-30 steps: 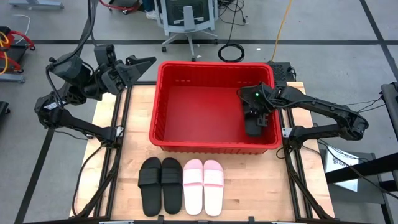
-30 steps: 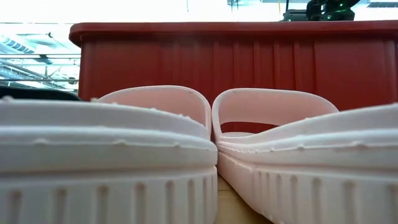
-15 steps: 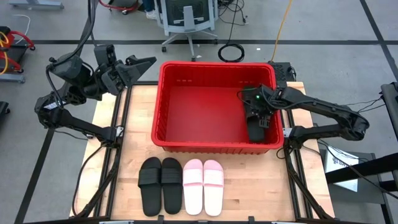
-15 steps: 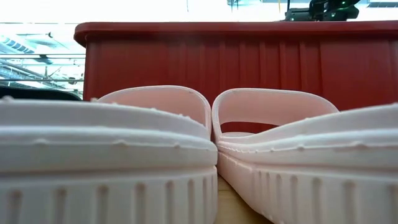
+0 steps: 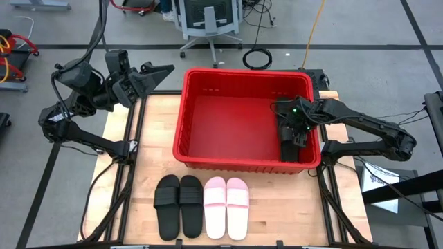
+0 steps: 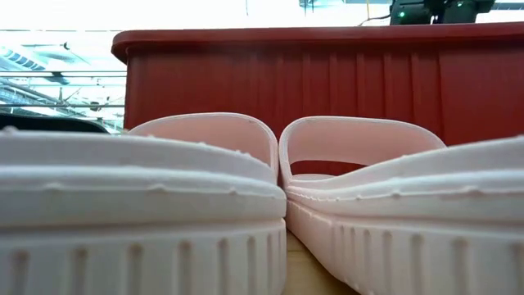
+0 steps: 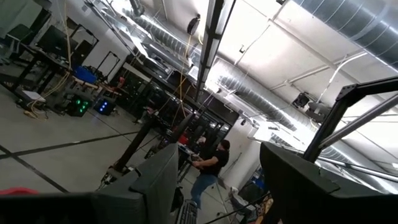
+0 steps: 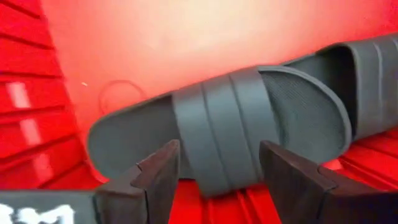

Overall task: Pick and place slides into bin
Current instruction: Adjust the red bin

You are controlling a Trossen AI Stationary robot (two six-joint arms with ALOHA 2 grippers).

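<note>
High view looks straight down on the whole surface [image 5: 277, 207]. Low view sits at surface level, close behind the pink slides [image 6: 205, 205], facing the bin [image 6: 327, 74]; both share these.

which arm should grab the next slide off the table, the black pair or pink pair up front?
Probably right. The right gripper is open over black slides inside the bin, near the pink pair. The left gripper is parked off the table's far left corner, farther from both pairs.
</note>
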